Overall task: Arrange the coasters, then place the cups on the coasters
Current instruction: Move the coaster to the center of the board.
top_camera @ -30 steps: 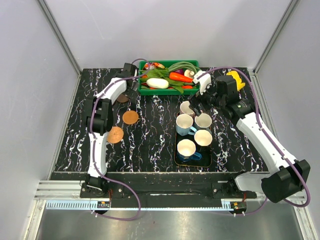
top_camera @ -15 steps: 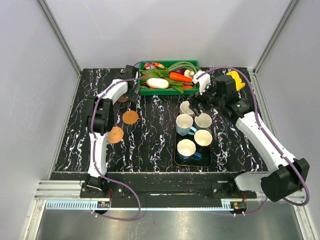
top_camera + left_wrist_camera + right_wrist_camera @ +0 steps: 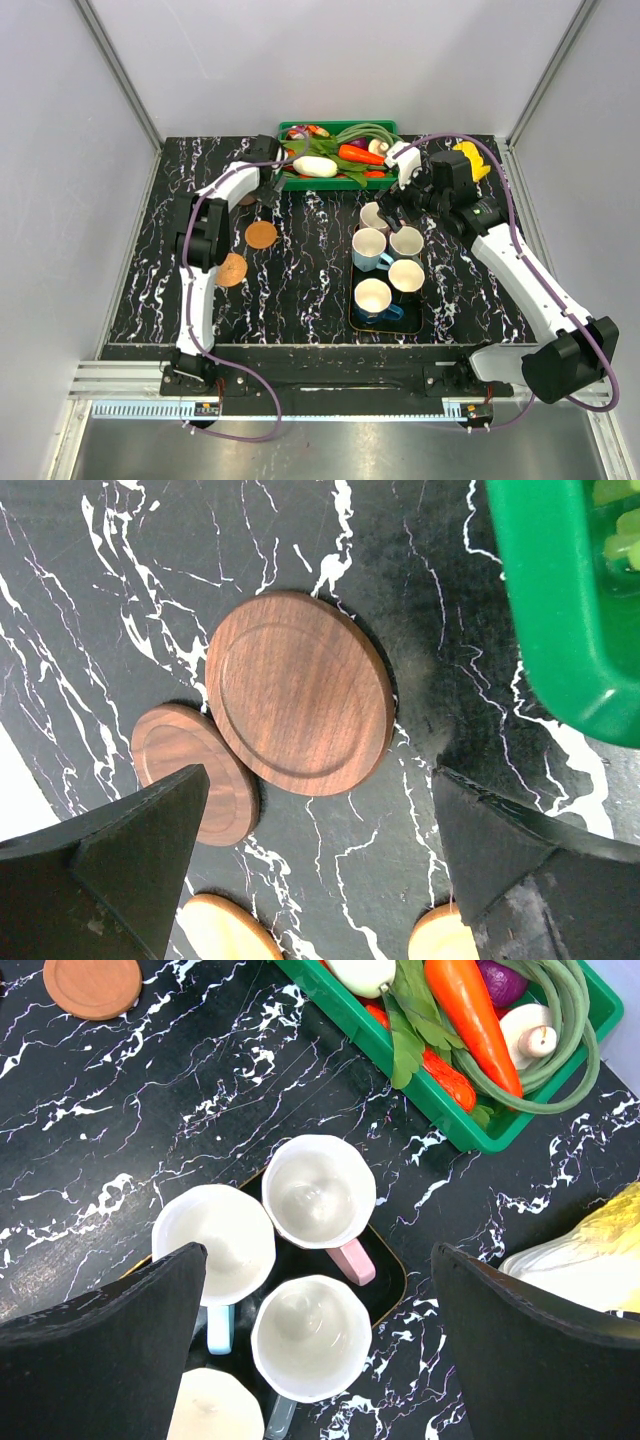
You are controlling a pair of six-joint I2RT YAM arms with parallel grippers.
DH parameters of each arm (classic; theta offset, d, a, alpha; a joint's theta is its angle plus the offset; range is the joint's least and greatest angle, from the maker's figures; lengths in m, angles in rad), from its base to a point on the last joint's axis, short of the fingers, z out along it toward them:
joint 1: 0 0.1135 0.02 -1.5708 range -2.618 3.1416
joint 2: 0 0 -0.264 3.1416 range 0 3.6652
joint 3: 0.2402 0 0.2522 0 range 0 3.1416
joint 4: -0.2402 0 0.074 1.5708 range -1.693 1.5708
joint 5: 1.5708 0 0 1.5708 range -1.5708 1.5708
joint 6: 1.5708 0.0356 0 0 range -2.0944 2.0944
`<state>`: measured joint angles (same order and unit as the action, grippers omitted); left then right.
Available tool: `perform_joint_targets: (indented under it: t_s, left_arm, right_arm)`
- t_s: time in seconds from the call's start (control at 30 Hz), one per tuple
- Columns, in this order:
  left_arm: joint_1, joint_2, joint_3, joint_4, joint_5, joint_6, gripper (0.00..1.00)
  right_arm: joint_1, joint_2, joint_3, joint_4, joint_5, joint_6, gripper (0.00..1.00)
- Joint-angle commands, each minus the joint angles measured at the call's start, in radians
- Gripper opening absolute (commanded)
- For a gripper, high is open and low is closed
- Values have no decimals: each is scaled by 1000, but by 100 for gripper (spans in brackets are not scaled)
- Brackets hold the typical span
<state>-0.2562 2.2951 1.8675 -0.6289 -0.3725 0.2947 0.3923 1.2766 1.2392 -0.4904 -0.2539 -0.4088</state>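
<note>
Step in hand: laying out coasters. No cup work yet, by how things lie.

Far left of the tabletop (image 3: 310, 285): left jaws spread wide, nothing in them, hovering just beside the green tray (image 3: 560, 600). Below and between them lies a dark coaster (image 3: 298, 692), its edge overlapping a second dark coaster (image 3: 185, 775). Two pale coasters (image 3: 261, 234) sit nearer the arm bases, apart from each other and from the dark pair. A fifth is not made out. It may be under the pair; cannot tell.

Far right: right jaws spread wide, empty, over the far end of the black tray (image 3: 385, 1280). Five cups (image 3: 318, 1192) stand upright, mouths up, packed close on that tray. None is on a coaster.

Judgement: task is early. Only the two pale discs look set out, and the dark ones are bunched by the green tray.

Next move, as I read it: left arm drops onto the upper dark disc.
- It is thin and flat on the stone, so the tips must reach right down and close across the rim.
- The overlap helps, as one edge is likely raised.
- Risk: dragging the lower disc along, or clipping the green tray wall.

Then carry it to open tabletop in line with the pale pair. The cups wait.
</note>
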Motion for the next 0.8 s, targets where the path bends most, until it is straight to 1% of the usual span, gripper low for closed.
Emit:
perform_joint_targets:
  t_s: [0.0,0.17,0.37,0.53,0.6,0.7,0.77]
  left_arm:
    - [12,-65,2,63,-48,-31,99]
    - [44,-48,67,40,-68,-80,99]
    - [54,-36,67,46,-72,-92,99]
    - [54,12,81,31,-106,-85,99]
    - [55,32,90,11,-89,-81,99]
    - [52,20,68,-3,-19,-72,99]
    - [49,10,56,-3,4,-62,99]
  right_arm:
    - [-4,1,0,44,-8,-12,100]
    - [-4,-2,-1,46,-4,-15,100]
    - [-4,3,-1,44,-5,-13,100]
    - [-4,3,-3,44,-2,-15,100]
    - [-4,4,-3,44,-2,-16,100]
    - [-4,9,-1,44,-1,-16,100]
    - [-4,10,-1,44,-2,-16,100]
